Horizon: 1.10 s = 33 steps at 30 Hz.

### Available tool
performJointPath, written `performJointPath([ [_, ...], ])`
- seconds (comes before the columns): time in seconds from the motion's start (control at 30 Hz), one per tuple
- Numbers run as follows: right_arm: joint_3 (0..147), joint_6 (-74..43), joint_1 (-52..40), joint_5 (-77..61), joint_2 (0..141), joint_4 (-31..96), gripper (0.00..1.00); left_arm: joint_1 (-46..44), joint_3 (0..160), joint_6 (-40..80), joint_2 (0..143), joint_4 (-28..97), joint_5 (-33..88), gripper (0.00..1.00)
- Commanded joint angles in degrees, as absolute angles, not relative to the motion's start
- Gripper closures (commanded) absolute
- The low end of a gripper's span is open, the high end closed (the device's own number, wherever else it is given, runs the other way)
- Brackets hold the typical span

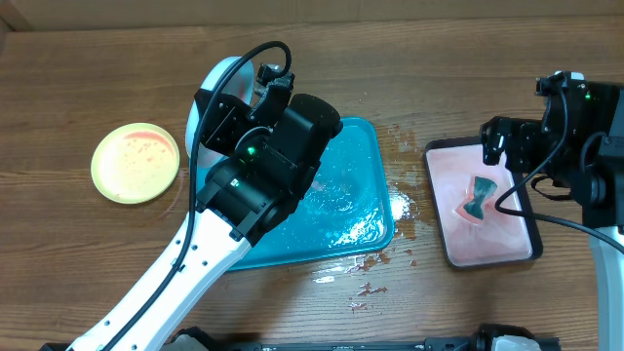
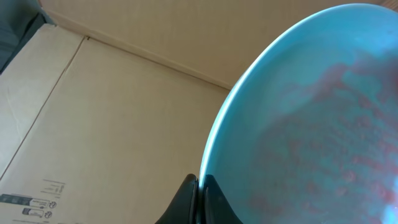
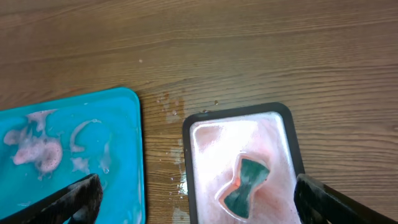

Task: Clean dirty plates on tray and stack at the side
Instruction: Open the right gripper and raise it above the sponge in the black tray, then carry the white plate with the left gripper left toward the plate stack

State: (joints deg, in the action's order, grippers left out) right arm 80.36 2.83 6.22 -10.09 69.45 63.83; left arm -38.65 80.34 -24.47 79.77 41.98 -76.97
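My left gripper (image 2: 200, 186) is shut on the rim of the light blue plate (image 2: 311, 124), which is lifted and tilted and carries red-orange smears. From overhead the plate (image 1: 220, 72) shows behind the left arm, above the far left corner of the teal tray (image 1: 356, 195). The left gripper (image 1: 265, 83) is at the plate's rim. One yellow-green plate (image 1: 136, 162) with sauce smears lies on the table to the left. The other yellow-green plate is not in view. My right gripper (image 3: 199, 199) is open and empty above the small tray, also seen overhead (image 1: 495, 144).
A black-rimmed tray (image 1: 526, 249) with a pinkish wet inside holds a green sponge (image 1: 481, 198) at the right; both show in the right wrist view (image 3: 283, 124), (image 3: 245, 186). The teal tray (image 3: 68, 155) is wet and foamy. Water and specks (image 1: 390, 258) lie on the wood between the trays.
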Motion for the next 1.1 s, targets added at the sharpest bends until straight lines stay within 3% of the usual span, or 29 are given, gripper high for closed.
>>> performJointPath([
  [0.0, 81.5, 3.0, 6.1, -10.0, 69.2, 63.6, 0.00, -39.0, 81.6, -25.3, 79.1, 41.7, -78.6, 0.96],
  [0.4, 81.5, 3.0, 6.1, -10.0, 69.2, 63.6, 0.00, -39.0, 81.6, -25.1, 79.1, 41.7, -78.6, 0.96],
  [0.5, 81.5, 3.0, 6.1, -10.0, 69.2, 63.6, 0.00, -39.0, 81.6, -19.0, 79.1, 41.8, -78.1, 0.96],
  [0.6, 81.5, 3.0, 6.1, -10.0, 69.3, 63.6, 0.00, -39.7, 81.6, -4.1, 79.1, 48.8, -63.8, 0.96],
  [0.7, 81.5, 3.0, 6.1, -10.0, 69.3, 63.6, 0.00, -39.8, 81.6, -1.9, 79.1, 53.1, -38.2, 0.96],
  [0.73, 81.5, 3.0, 6.1, -10.0, 69.3, 63.6, 0.00, -39.7, 81.5, -1.4, 79.2, 53.2, -37.0, 0.96],
  [0.77, 81.5, 3.0, 6.1, -10.0, 69.3, 63.6, 0.00, -39.7, 81.5, -0.4, 79.3, 53.2, -40.8, 0.96],
  [0.93, 81.5, 3.0, 6.1, -10.0, 69.5, 63.6, 0.00, -38.9, 81.5, 1.8, 80.6, 52.2, -89.5, 0.96],
  [0.97, 81.5, 3.0, 6.1, -10.0, 69.5, 63.6, 0.00, -38.4, 81.5, -1.6, 80.7, 52.2, -88.8, 0.96],
  [1.07, 81.5, 3.0, 6.1, -10.0, 69.6, 63.6, 0.00, -38.9, 81.5, -10.0, 80.6, 56.2, -62.4, 0.96],
])
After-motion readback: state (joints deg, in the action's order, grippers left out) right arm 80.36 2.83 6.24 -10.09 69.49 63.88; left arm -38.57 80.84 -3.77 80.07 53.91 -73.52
